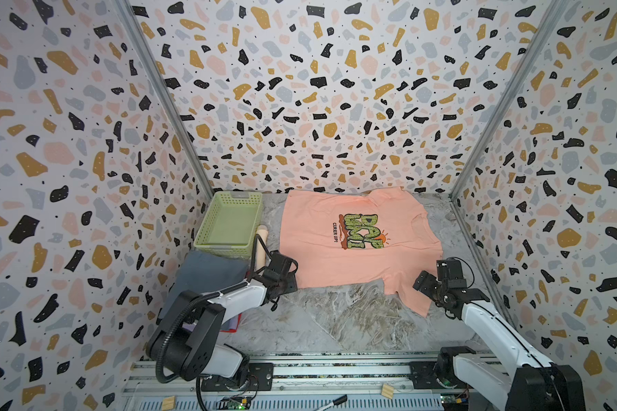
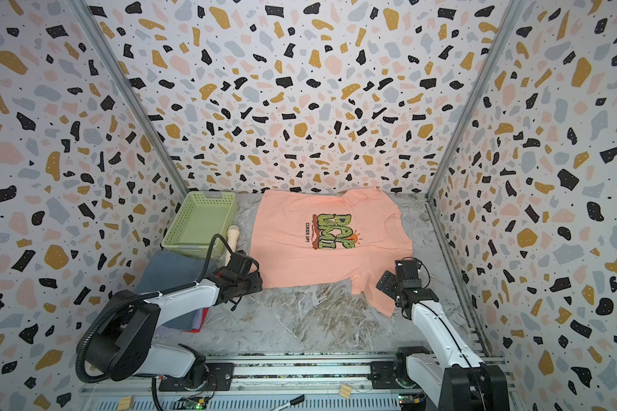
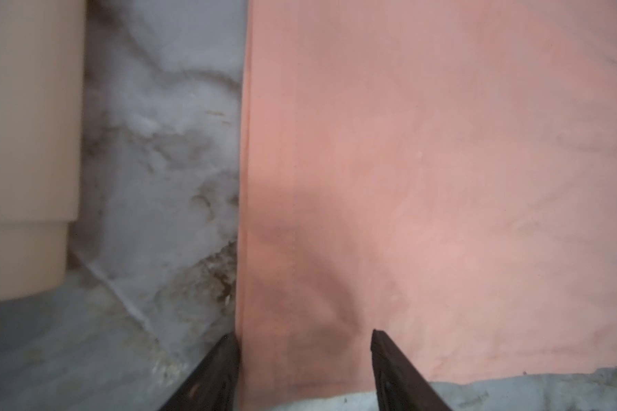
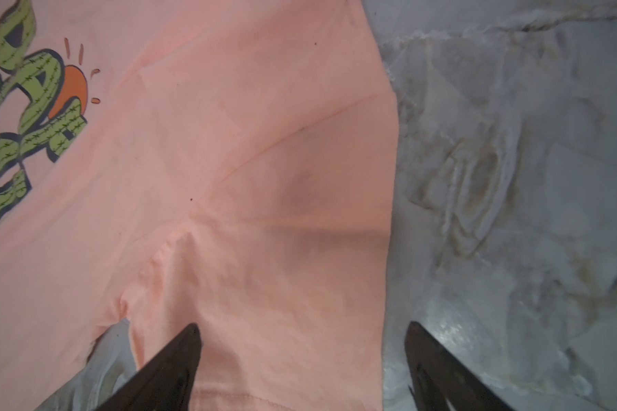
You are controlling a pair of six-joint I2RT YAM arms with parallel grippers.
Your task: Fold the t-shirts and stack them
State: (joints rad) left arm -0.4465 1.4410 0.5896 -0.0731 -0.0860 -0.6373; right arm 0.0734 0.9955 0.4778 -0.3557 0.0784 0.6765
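Salmon-peach t-shirt (image 1: 335, 263) lies spread flat on the marble table (image 1: 335, 320) in both top views, with the left gripper (image 1: 288, 275) at its hem corner and the right gripper (image 1: 426, 281) beside a sleeve. Left wrist view: jaws spread, straddling the hem edge. Right wrist view: jaws spread wide across the sleeve's edge.

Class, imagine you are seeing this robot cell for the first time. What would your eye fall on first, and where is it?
A salmon-peach t-shirt with a green bubble-letter print lies spread flat across the middle of the marble table. Loud terrazzo-patterned walls close in on three sides. At the shirt's near edge the left hand sits at the hem corner and the right hand over the near sleeve, both with jaws apart.
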